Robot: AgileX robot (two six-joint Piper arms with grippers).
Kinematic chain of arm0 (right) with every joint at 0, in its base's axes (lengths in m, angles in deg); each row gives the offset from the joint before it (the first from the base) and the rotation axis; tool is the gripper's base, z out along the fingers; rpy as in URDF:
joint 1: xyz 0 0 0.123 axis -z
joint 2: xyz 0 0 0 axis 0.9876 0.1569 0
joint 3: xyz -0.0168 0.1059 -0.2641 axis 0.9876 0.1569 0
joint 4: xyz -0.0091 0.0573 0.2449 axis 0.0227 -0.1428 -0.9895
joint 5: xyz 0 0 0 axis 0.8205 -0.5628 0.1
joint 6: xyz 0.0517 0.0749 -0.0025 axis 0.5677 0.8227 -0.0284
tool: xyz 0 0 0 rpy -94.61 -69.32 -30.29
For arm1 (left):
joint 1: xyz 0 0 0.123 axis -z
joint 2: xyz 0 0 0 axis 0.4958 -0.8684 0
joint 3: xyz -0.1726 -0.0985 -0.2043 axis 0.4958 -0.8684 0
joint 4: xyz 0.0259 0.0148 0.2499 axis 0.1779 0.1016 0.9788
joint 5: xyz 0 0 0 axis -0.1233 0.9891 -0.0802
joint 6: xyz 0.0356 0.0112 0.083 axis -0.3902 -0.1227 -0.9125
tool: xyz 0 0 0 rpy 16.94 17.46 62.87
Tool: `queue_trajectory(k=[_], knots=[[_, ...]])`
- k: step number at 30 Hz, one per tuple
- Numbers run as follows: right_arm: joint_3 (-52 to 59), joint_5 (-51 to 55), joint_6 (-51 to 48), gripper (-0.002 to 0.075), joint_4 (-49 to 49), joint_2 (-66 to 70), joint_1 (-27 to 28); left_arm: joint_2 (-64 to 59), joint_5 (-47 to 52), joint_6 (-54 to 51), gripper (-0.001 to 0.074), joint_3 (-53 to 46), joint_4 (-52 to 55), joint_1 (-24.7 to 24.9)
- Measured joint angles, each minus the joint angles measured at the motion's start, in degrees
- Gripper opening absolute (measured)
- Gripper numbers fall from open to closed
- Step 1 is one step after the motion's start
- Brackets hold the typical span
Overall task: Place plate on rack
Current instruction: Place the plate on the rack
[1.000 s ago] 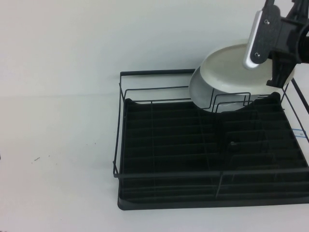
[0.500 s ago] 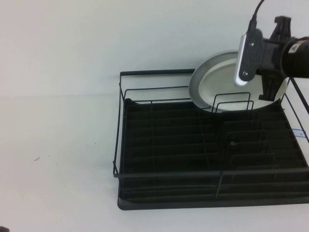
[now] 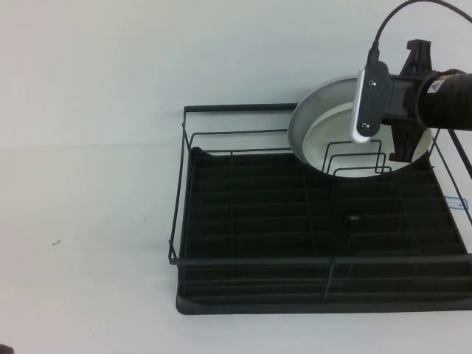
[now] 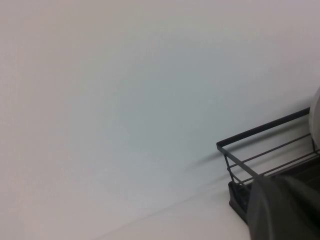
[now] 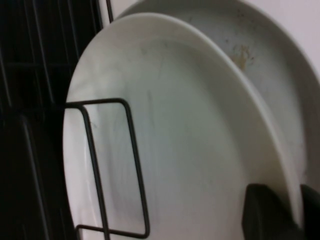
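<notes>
High view: right end effector (image 3: 402, 140) sat over the far right corner of the rack (image 3: 258, 221), at the upper edge of the plate (image 3: 335, 144). The plate stood near upright on edge inside the rack's far right section, behind the divider loops (image 3: 358, 158), its face turned toward the rack's near side. A duller grey plate (image 3: 310, 118) stood just behind it, close enough that contact couldn't be judged; only its left and upper margin showed past the white one. From this angle the arm body and the wrist camera housing (image 3: 367, 103) hid the fingers, so grip state wasn't readable here. Right wrist view filled that gap: two dark fingertips (image 5: 267, 212) straddled the white plate's (image 5: 190, 150) rim, one on each face, pinching it. Same view showed the grey plate (image 5: 265, 55) as a separate disc behind, with specks on its surface, and one wire loop (image 5: 112, 167) crossing in front of the white plate's face, of which the high view resolved all but the specks. Left wrist view showed mostly bare white wall (image 4: 125, 100), one corner of the rack (image 4: 260, 150) and a dark blurred mass at the frame edge. Left end effector wasn't identifiable in any view, but it was closed and empty above the table. High view alone showed the rack's ribbed drip tray (image 3: 258, 192) and the rack's full width.
</notes>
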Motion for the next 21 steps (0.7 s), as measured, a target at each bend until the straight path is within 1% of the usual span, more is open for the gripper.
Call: queue_trajectory(k=[7, 17, 21], knots=[[-0.13, -0.39, -3.29, 0.0105, 0.00, 0.34, -0.18, 0.00, 0.00, 0.00, 0.0000, 0.00, 0.00, 0.00], [-0.13, -2.33, -5.38, 0.0104, 0.26, 1.00, -3.51, 0.00, 0.00, 0.00, 0.0000, 0.00, -1.48, 0.00], [-0.13, -2.60, -5.38, 0.0104, 0.13, 1.05, -3.93, 0.00, 0.00, 0.00, 0.0000, 0.00, -1.48, 0.00]])
